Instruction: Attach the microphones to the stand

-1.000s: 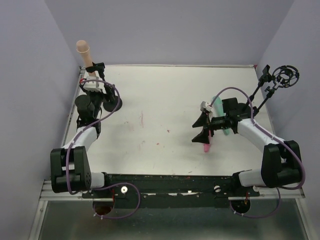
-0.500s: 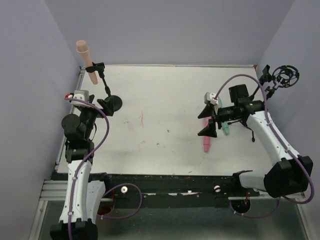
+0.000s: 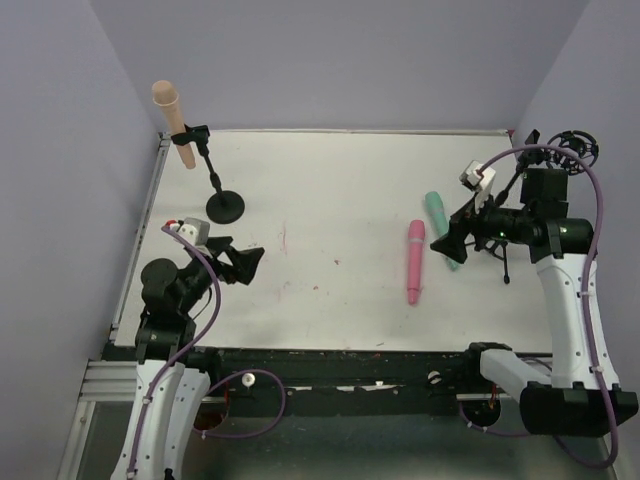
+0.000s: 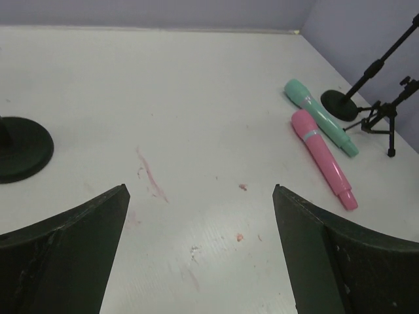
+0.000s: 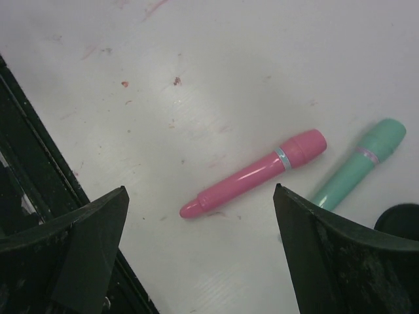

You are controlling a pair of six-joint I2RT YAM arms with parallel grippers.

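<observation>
Table (image 3: 340,180): white, matt, with a fine grain visible in the wrist views and faint reddish smears and specks. Pink microphone (image 5: 255,173) and green microphone (image 5: 357,171): smooth plastic-looking bodies with a soft satin sheen, each banded by a thin pale, silvery ring. Peach microphone (image 3: 170,110): smooth, matt. Left stand (image 3: 225,208): black disc base and thin rod, dull finish. Round-based stand (image 4: 340,103) and small tripod (image 4: 383,116): black, thin-rodded, metal-like, with a slight sheen. Left gripper (image 4: 200,193) and right gripper (image 5: 200,193): fingers (image 4: 72,261) matt black, faintly dusty and scuffed along the edges. Walls (image 3: 350,60): pale lilac, matt, uniform.
</observation>
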